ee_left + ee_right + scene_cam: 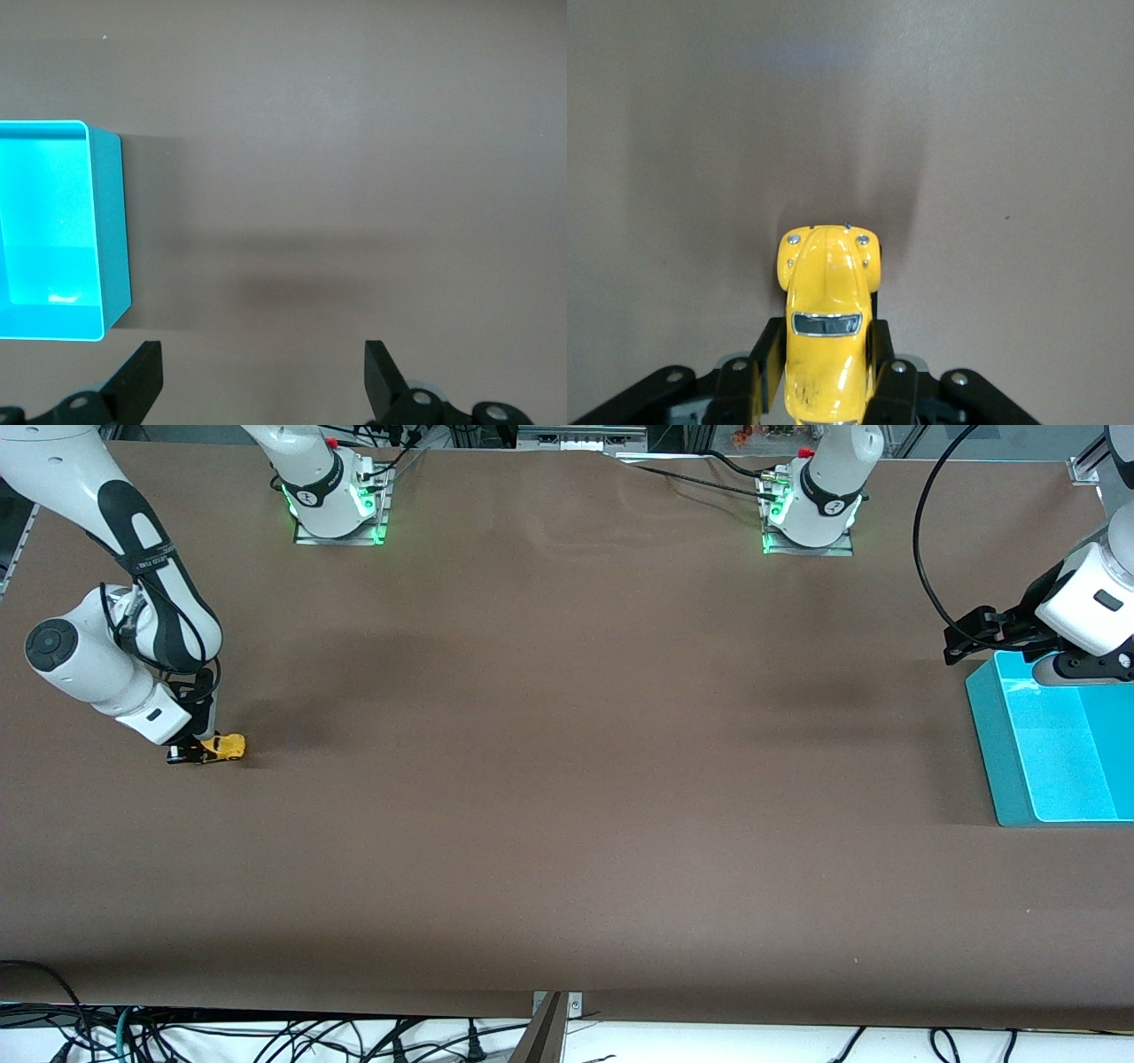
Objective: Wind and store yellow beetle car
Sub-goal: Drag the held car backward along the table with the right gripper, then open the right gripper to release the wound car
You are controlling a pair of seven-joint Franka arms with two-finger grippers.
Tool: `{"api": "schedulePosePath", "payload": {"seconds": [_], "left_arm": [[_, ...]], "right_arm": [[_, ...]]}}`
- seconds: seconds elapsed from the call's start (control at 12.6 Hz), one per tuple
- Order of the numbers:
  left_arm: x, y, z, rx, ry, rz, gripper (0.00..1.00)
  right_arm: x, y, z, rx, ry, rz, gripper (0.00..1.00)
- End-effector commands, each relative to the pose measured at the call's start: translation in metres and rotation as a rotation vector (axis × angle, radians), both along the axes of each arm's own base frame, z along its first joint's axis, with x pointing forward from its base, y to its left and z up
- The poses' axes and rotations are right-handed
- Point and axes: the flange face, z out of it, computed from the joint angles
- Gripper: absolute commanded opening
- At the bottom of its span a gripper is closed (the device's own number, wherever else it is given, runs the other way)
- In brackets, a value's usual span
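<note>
The yellow beetle car [227,747] sits on the brown table at the right arm's end, its nose pointing toward the table's middle. My right gripper [202,751] is shut on its sides, down at the table surface. In the right wrist view the car [826,310] shows between the two black fingers [769,354], its hood and windscreen sticking out ahead of them. My left gripper [974,633] is open and empty, held over the table beside the cyan bin's [1001,762] rim. Its fingertips [142,376] stand wide apart in the left wrist view.
The cyan bin stands at the left arm's end of the table and also shows in the left wrist view [111,230], with nothing inside that I can see. Brown table [567,779] stretches between the car and the bin. Cables hang past the table's near edge.
</note>
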Motion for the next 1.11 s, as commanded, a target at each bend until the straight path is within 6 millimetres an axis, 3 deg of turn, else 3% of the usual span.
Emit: {"api": "schedulePosePath", "payload": {"seconds": [0.0,0.16,0.24,0.32,0.4,0.56,1.03], "left_arm": [[0.001,0.001,0.006,-0.011,0.005,0.003,1.0],[0.001,0.001,0.007,-0.011,0.004,0.003,1.0],[0.001,0.001,0.007,-0.011,0.004,0.003,1.0],[0.001,0.001,0.006,-0.011,0.005,0.003,1.0],[0.001,0.001,0.006,-0.011,0.005,0.003,1.0],[0.001,0.001,0.006,-0.011,0.005,0.003,1.0],[0.001,0.001,0.006,-0.011,0.005,0.003,1.0]], "right_arm": [[-0.02,-0.019,-0.038,0.014,0.07,0.001,0.23],[-0.015,-0.016,-0.032,0.016,0.061,-0.008,0.3],[-0.01,-0.016,-0.027,0.016,0.05,-0.026,0.55],[-0.005,-0.014,-0.023,0.02,0.055,-0.039,0.95],[0.006,-0.012,-0.013,0.029,0.071,-0.041,1.0],[0.027,-0.001,0.015,0.048,0.09,-0.075,1.0],[0.064,0.066,0.116,0.065,0.1,-0.111,1.0]]}}
